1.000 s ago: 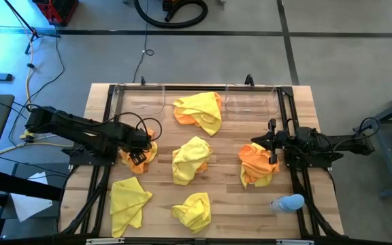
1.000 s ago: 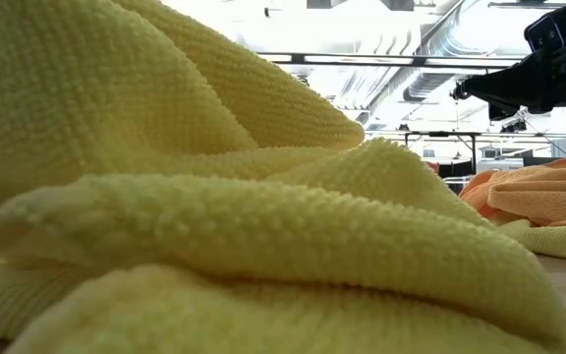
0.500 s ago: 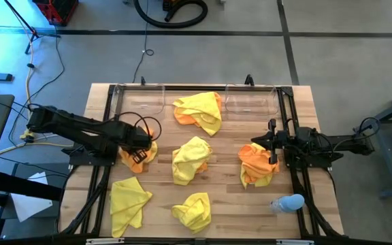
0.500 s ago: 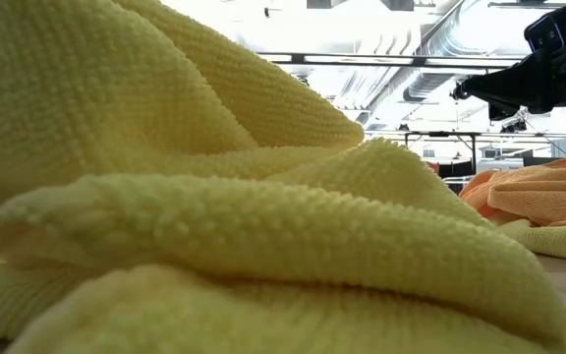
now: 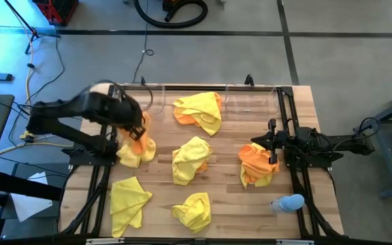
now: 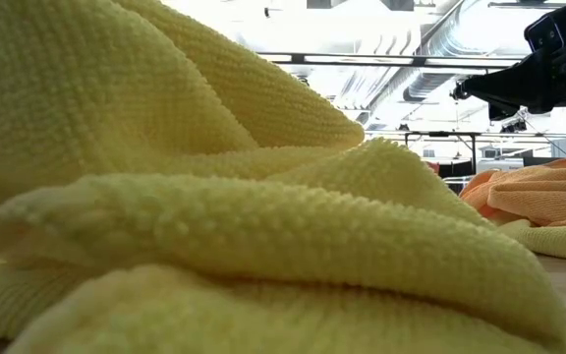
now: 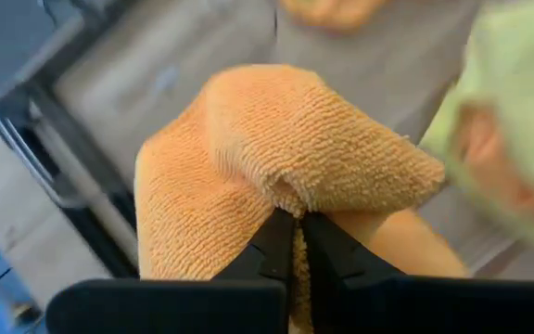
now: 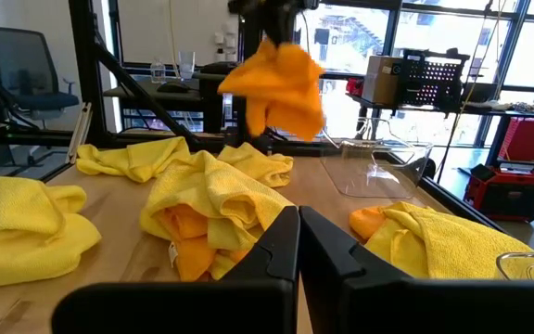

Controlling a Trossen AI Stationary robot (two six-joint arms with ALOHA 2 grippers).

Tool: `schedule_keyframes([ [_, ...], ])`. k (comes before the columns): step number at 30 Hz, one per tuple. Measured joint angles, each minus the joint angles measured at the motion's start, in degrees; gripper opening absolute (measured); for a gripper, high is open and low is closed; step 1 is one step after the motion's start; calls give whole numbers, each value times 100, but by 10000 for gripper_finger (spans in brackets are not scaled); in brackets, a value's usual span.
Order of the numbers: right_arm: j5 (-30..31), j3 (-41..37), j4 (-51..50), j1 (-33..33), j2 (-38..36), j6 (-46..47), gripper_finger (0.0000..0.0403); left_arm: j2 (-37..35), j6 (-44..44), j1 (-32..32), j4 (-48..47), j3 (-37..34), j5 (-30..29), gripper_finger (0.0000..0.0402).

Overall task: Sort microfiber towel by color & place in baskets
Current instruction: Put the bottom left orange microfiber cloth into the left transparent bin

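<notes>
My left gripper is raised over the table's left side, shut on an orange microfiber towel. A yellow towel lies on the table beneath it. Other yellow towels lie at the centre, near left and near centre. A yellow and orange heap lies between the two clear baskets at the far edge. My right gripper hovers shut, holding nothing, over an orange and yellow heap. My left gripper pinches a bunched fold of the orange towel between its two fingers, several layers together. The towel is lifted clear of the table and hangs slack below the gripper, as the right wrist view shows.
A small pale blue rounded object lies near the table's right front corner. Dark arm frames run along both side edges. In the low view a yellow towel fills most of the picture, with my right arm above an orange towel.
My left gripper has taken hold of the orange towel at the left heap and risen quickly, moving toward the far edge. The orange towel has come up clear of the table, while the yellow towel under it has stayed lying there.
</notes>
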Motion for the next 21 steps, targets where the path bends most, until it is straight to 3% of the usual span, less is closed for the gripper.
schedule_keyframes([
  [5, 0, 0, 0, -1, 0, 1, 0, 63, 306, 660, 3, 653, -383, 0],
  [14, 1, -1, 0, 0, 0, 1, 0, 562, 1610, 2526, 203, 750, -392, 0],
  [21, 1, 0, 0, 1, 0, 1, 0, 1266, 2463, 3900, 909, 747, 216, 0],
])
